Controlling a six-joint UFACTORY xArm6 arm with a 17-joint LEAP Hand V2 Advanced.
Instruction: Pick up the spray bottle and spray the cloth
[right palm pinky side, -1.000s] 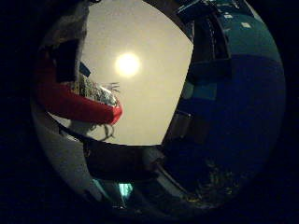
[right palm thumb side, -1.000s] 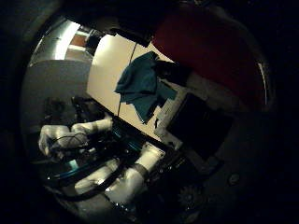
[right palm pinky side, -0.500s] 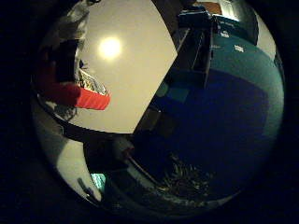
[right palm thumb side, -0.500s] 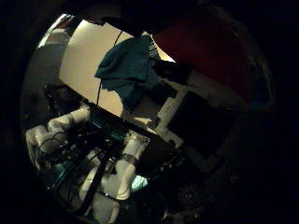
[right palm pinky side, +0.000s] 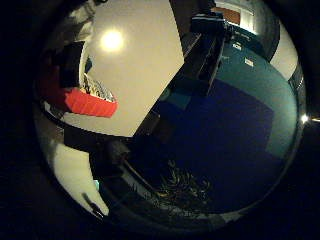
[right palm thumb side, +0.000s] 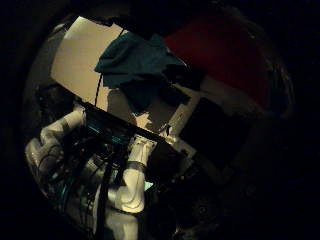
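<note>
The red spray bottle (right palm thumb side: 225, 55) fills a large part of the thumb side view, close against the palm, with a white and black part below its red body. In the little finger side view its red body with a printed label (right palm pinky side: 78, 100) shows beside the palm. My right hand (right palm thumb side: 130, 180) is shut on the bottle, and white robot arm segments show below it. The teal cloth (right palm thumb side: 135, 65) lies crumpled on a white table (right palm thumb side: 80, 50), away from the hand and just past the bottle's edge.
The little finger side view looks over a pale tabletop with a round glare of light, a dark blue floor (right palm pinky side: 225, 130), dark shelving (right palm pinky side: 205, 45) and a plant (right palm pinky side: 185, 185). The table's edge (right palm thumb side: 110, 105) runs beneath the cloth.
Both views have swung, so the hand has turned. The cloth now sits closer to the bottle in the thumb side view. The bottle keeps its place against the palm.
</note>
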